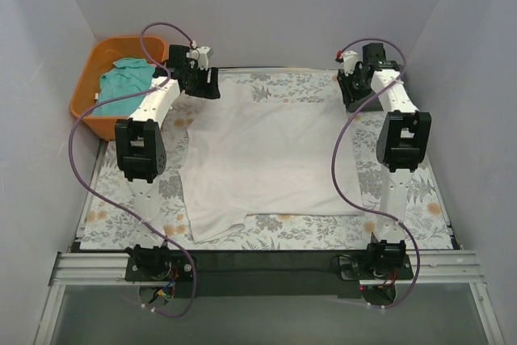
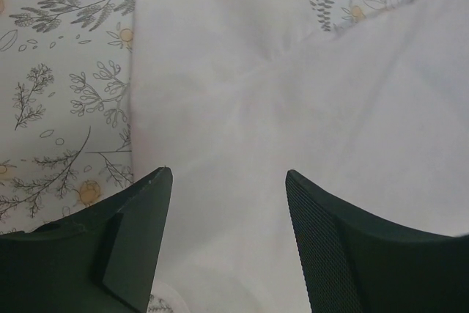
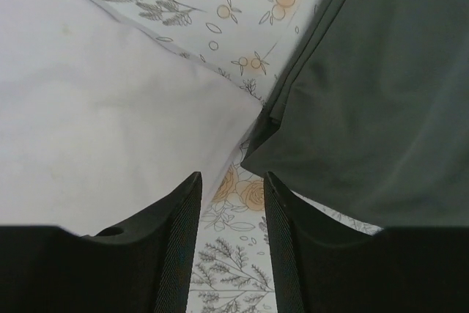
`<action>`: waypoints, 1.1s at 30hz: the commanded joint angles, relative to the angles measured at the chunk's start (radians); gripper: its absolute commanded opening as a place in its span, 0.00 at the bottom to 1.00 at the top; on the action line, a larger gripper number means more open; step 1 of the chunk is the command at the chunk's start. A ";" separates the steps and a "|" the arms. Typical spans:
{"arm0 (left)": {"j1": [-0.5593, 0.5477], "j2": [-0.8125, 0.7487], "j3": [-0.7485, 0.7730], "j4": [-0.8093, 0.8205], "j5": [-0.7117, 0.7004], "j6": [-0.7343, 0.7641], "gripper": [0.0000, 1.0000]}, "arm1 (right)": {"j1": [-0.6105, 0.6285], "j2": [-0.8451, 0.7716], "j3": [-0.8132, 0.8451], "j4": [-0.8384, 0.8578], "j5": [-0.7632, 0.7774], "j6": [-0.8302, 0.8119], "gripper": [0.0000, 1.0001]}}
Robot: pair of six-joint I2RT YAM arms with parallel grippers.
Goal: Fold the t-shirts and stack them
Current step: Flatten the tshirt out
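Observation:
A white t-shirt (image 1: 266, 159) lies spread flat in the middle of the floral table covering (image 1: 113, 208). My left gripper (image 1: 202, 82) is open just above the shirt's far left part (image 2: 293, 108), with nothing between the fingers (image 2: 146, 210). My right gripper (image 1: 353, 90) is open with a narrow gap at the shirt's far right corner (image 3: 95, 108). It hangs over bare covering between that corner and a dark grey-green t-shirt (image 3: 366, 108). A teal t-shirt (image 1: 125, 80) lies in the orange basket (image 1: 81, 94).
The orange basket stands on the table's far left corner, beside the left arm. Grey walls close in the back and both sides. A black rail with both arm bases (image 1: 266, 268) runs along the near edge. Purple cables loop beside each arm.

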 commanded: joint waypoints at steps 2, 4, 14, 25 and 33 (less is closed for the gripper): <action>0.023 0.046 0.088 0.074 -0.050 -0.069 0.59 | 0.001 0.061 0.037 0.060 0.016 0.053 0.40; 0.029 0.069 0.090 0.094 -0.062 -0.072 0.60 | 0.001 0.081 0.016 0.101 0.028 0.057 0.40; 0.040 0.104 0.058 0.129 -0.085 -0.044 0.60 | 0.001 0.125 -0.023 0.193 0.001 0.093 0.40; 0.044 0.288 0.174 0.198 -0.120 -0.052 0.64 | 0.001 0.188 -0.044 0.218 0.011 0.071 0.20; 0.041 0.365 0.212 0.227 -0.091 -0.046 0.57 | 0.004 0.178 -0.059 0.219 -0.009 0.060 0.01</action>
